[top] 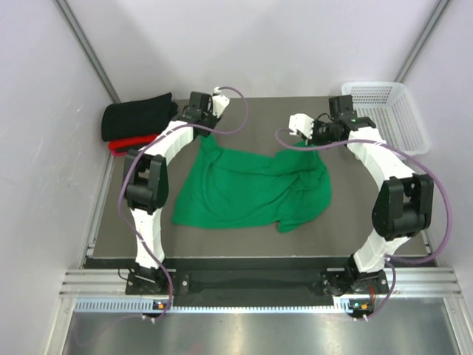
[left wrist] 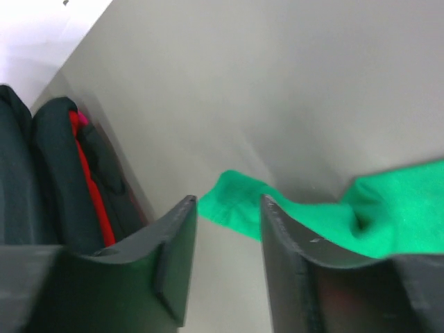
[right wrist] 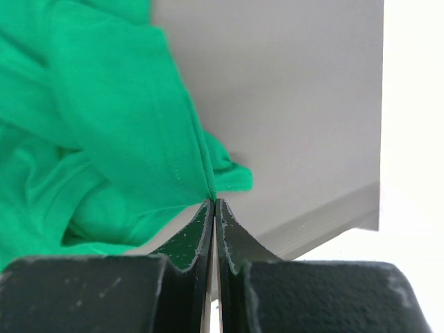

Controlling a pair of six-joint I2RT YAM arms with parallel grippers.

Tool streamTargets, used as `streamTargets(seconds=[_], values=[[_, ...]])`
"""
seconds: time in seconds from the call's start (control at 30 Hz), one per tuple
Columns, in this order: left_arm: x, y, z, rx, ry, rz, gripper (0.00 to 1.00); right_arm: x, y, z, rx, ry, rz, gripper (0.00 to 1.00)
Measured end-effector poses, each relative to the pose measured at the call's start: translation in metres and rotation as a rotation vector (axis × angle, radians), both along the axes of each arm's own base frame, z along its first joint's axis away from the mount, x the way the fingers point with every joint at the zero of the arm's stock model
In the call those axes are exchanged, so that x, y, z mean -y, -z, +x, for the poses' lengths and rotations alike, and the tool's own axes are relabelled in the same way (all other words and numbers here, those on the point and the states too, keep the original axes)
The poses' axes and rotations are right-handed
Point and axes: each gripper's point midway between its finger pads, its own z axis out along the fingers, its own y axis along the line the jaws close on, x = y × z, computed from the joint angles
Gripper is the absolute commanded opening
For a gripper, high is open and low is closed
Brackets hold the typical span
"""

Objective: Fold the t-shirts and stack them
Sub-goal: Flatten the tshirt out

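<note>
Right claw (right wrist: 214, 202) is pressed shut on the green shirt (top: 244, 188), a hem pinched at the very tips, at that shirt's far right corner, where the fabric is bunched and drawn toward the claw. Left claw (left wrist: 227, 202) stands at the same shirt's far left corner with its jaws partly apart and nothing between them. Through the gap a green corner shows beyond the tips, lying on the counter (top: 222, 240). That grey counter carries everything and shows bare on every side of the green shirt. The green shirt is the largest cloth, spread unfolded between the two arms. Its left half lies fairly flat, while its right half is creased and doubled over itself, and its near edge runs toward the arm bases. A white mesh basket (top: 410, 126) sits off to the far right of the green shirt, well apart from it, behind the right arm. The black shirt (top: 137, 115) lies folded to the far left of the green shirt, beyond the left arm and not touching the green cloth. The red shirt (top: 126, 144) lies under the black one, only a thin edge of it showing on the side nearer the arm bases. In the left wrist view, that red shows as a narrow strip between dark folds.
</note>
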Motion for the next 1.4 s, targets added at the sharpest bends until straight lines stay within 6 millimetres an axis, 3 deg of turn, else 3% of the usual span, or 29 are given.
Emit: streamTargets(seconds=[0.13, 0.27, 0.4, 0.47, 0.5, 0.6, 0.63, 0.77, 0.9, 0.97, 1.13, 1.4], values=[[-0.002, 0.007, 0.006, 0.001, 0.0, 0.023, 0.54, 0.01, -0.001, 0.023, 0.004, 0.098, 0.013, 0.0], [-0.011, 0.006, 0.008, 0.008, 0.012, 0.068, 0.56, 0.026, -0.023, 0.053, 0.067, 0.191, 0.034, 0.0], [-0.034, 0.006, 0.015, -0.009, 0.019, 0.124, 0.61, 0.031, -0.038, 0.067, 0.103, 0.239, 0.059, 0.0], [-0.048, 0.002, 0.029, -0.041, -0.003, 0.112, 0.62, 0.03, -0.039, 0.071, 0.098, 0.253, 0.073, 0.0], [-0.054, -0.003, 0.04, -0.044, -0.023, 0.096, 0.67, 0.029, -0.037, 0.072, 0.091, 0.259, 0.078, 0.0], [-0.068, -0.017, 0.074, -0.036, -0.077, -0.023, 0.59, 0.028, -0.029, 0.072, 0.064, 0.277, 0.088, 0.0], [-0.073, -0.018, 0.074, -0.053, -0.091, -0.061, 0.48, 0.028, -0.027, 0.072, 0.056, 0.282, 0.09, 0.0], [-0.076, 0.012, 0.045, -0.215, -0.123, -0.182, 0.45, 0.028, -0.026, 0.071, 0.045, 0.299, 0.098, 0.0], [-0.052, 0.061, -0.004, -0.455, -0.11, -0.27, 0.48, 0.027, -0.026, 0.071, 0.041, 0.31, 0.103, 0.0], [-0.04, 0.071, -0.018, -0.522, -0.101, -0.302, 0.49, 0.026, -0.026, 0.071, 0.037, 0.313, 0.104, 0.0], [-0.023, 0.07, -0.019, -0.545, -0.079, -0.359, 0.48, 0.023, -0.025, 0.069, 0.033, 0.313, 0.1, 0.0], [-0.028, 0.063, -0.008, -0.511, -0.101, -0.371, 0.48, 0.02, -0.024, 0.068, 0.029, 0.324, 0.094, 0.0]])
